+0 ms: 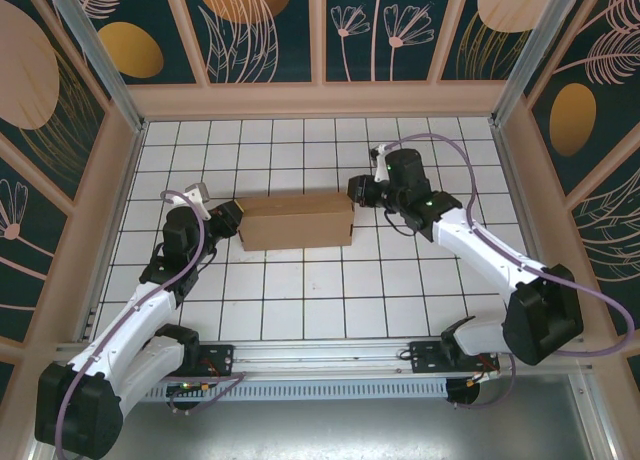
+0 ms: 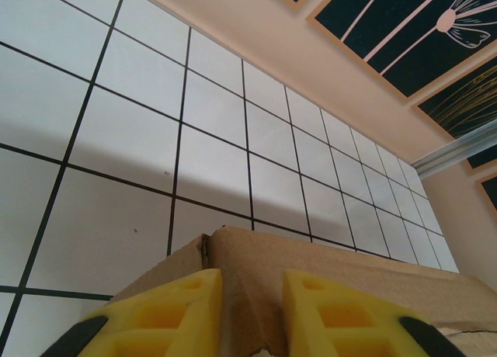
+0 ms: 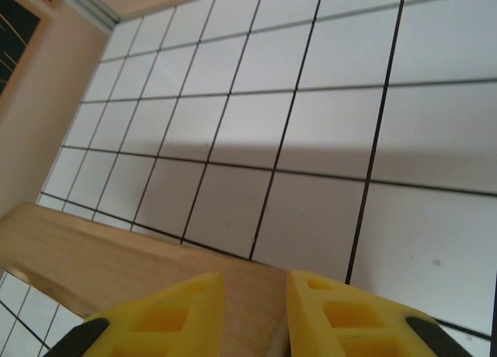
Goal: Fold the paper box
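The paper box (image 1: 296, 221) is a plain brown cardboard block lying across the middle of the tiled floor, its long side running left to right. My left gripper (image 1: 233, 218) is at the box's left end. In the left wrist view its yellow fingers (image 2: 167, 314) stand either side of a creased corner of the box (image 2: 334, 256), with my left gripper (image 2: 252, 299) partly open at that cardboard. At the right end is my right gripper (image 1: 355, 192). In the right wrist view my right gripper (image 3: 255, 299) is partly open at the end edge of the box (image 3: 109, 256).
White tiles with dark lines (image 1: 330, 290) spread round the box on every side. Pale walls (image 1: 320, 100) with dark floral panels enclose the floor at the back and both sides. A metal rail (image 1: 330, 358) with the arm bases runs along the near edge.
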### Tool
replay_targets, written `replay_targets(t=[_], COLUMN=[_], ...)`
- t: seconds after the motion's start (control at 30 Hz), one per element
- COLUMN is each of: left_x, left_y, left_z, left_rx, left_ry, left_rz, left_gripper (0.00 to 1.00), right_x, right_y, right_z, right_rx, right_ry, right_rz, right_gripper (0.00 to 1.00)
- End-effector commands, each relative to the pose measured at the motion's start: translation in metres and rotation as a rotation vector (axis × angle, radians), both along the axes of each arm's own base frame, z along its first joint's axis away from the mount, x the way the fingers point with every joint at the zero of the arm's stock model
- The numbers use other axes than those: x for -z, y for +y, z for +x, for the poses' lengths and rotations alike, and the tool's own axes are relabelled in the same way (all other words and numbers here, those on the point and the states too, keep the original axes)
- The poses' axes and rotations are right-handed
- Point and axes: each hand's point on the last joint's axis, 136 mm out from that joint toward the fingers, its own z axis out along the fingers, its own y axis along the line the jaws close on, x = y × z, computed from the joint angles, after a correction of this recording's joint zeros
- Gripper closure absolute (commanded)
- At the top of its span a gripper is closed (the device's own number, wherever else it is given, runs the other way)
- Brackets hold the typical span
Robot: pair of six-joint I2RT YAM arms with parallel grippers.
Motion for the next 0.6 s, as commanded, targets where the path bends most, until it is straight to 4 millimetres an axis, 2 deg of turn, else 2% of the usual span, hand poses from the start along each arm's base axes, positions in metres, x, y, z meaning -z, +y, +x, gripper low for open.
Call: replay_targets(t=[0.0, 0.17, 0.57], left_x=[0.031, 0.044, 0.081], left_y=[0.007, 0.009, 0.016], left_z=[-0.007, -0.013, -0.030], left_rx=[-0.012, -0.016, -0.066], left_ry=[0.087, 0.111, 0.193], left_rz=[0.061, 0.060, 0.009], left_gripper=[0.73, 0.72, 0.72], right_x=[0.019, 0.044, 0.096], right_y=[0.001, 0.000, -0.025], right_z=[-0.004, -0.013, -0.028], right_rx=[-0.012, -0.021, 0.041], right_ry=[0.047, 0.071, 0.091], right_rz=[0.001, -0.035, -0.104], right_gripper=[0.72, 0.72, 0.74])
